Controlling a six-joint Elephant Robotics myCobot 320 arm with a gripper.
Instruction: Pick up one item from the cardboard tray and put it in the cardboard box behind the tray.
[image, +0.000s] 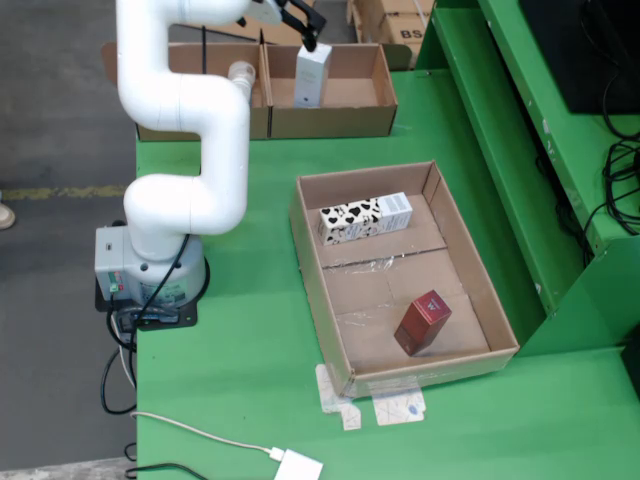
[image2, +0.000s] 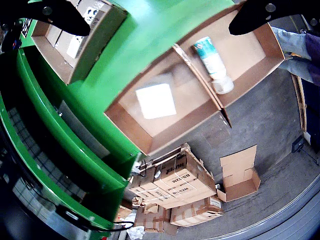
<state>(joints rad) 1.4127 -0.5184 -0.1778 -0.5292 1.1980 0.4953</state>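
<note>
The cardboard tray lies on the green table and holds a cow-patterned carton lying at its far end and a dark red box nearer the front. Behind it stands a two-compartment cardboard box. A white carton stands upright in its right compartment; the wrist view shows its top from above. My gripper hovers just above the carton, open and empty; in the wrist view its black fingers are spread wide.
A white and teal bottle lies in the box's other compartment. A green frame rises along the table's right side. A white cable and adapter lie at the front edge. Stacked cartons stand on the floor.
</note>
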